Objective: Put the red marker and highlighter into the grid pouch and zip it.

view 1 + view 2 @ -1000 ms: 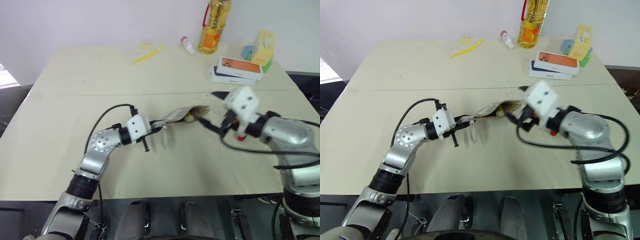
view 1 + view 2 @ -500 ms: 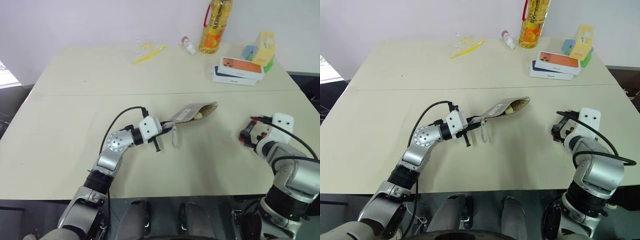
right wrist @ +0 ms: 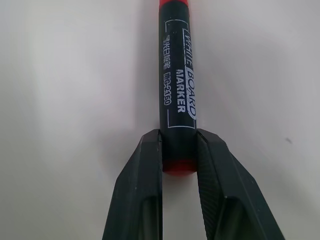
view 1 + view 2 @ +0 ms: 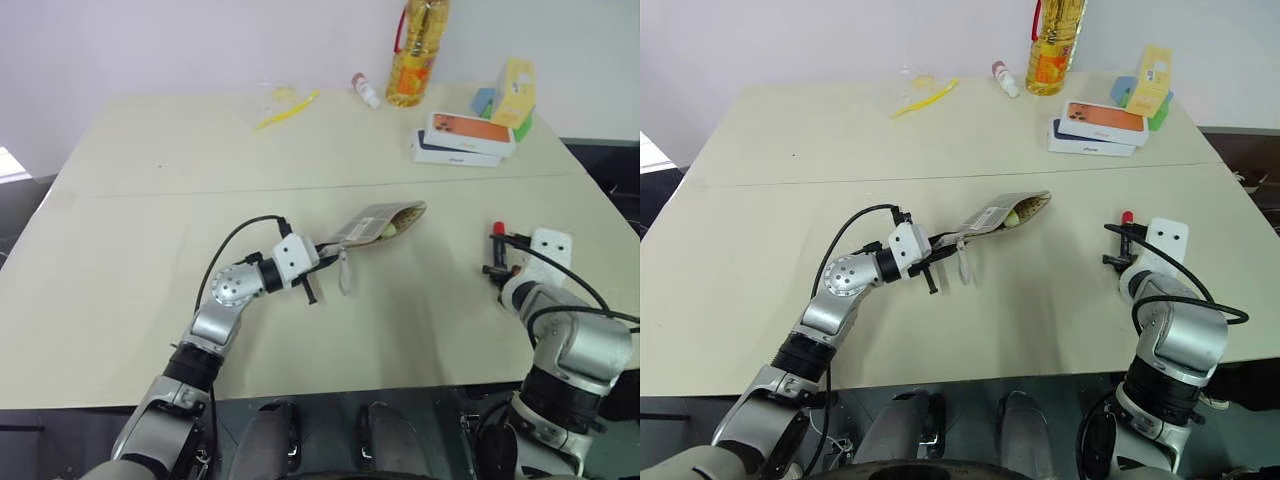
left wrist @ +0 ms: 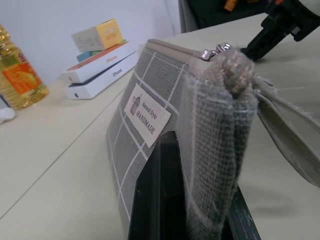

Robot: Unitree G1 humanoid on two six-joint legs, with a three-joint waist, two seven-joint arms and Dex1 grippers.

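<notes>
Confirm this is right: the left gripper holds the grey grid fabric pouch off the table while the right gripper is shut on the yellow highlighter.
Not quite. The right gripper is shut on the red-and-black whiteboard marker, as the right wrist view shows. The left gripper does hold the grey grid fabric pouch.

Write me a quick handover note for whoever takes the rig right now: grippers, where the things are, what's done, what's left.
Left gripper: shut on the grid pouch, holding it above the table, mouth open.
Right gripper: shut on the red marker, which lies on the table at the right.
Highlighter: yellow-green end visible inside the pouch mouth.
Done: highlighter in.
Left: lift the marker, put it in the pouch, zip.
</notes>
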